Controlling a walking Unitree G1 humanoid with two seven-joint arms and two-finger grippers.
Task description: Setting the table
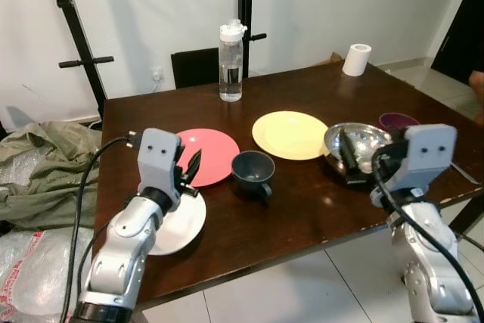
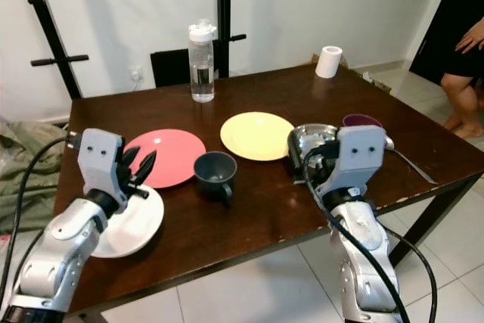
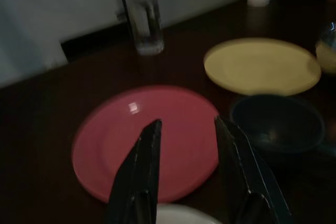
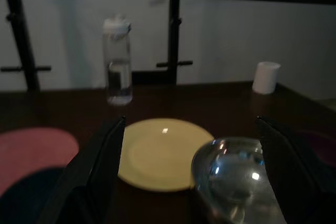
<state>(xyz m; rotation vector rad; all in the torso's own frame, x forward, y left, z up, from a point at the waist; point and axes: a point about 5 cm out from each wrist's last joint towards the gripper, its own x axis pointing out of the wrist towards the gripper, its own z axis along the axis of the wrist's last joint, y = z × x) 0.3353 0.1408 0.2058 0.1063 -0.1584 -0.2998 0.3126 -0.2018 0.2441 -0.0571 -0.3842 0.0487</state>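
Hovering over the near left part of the table [image 1: 302, 225], the left gripper [image 1: 193, 168] is keeping its fingers narrowly apart and holding nothing. It is hanging above the white plate [image 1: 181, 225], which is lying at the near edge, and its tips are pointing toward the far edge over the near rim of the pink plate [image 1: 208, 153]. Those two plates are lying just beside each other, the white one nearer the robot.

Near the right edge, the right gripper [image 4: 189, 182] is standing with its fingers spread wide, one on each side of the steel bowl [image 1: 363, 141], holding nothing. The bowl is sitting just beside the yellow plate [image 1: 291, 134], with a purple bowl [image 1: 397, 120] just behind it toward the right edge.

A dark cup [image 1: 253, 172] is standing between the pink and yellow plates, slightly nearer the robot, its handle pointing toward the near edge. A water bottle [image 1: 231, 62] is standing upright near the far edge, and a paper roll [image 1: 357, 59] is sitting at the far right corner. A person's leg [image 2: 461, 92] is showing beyond the right edge.
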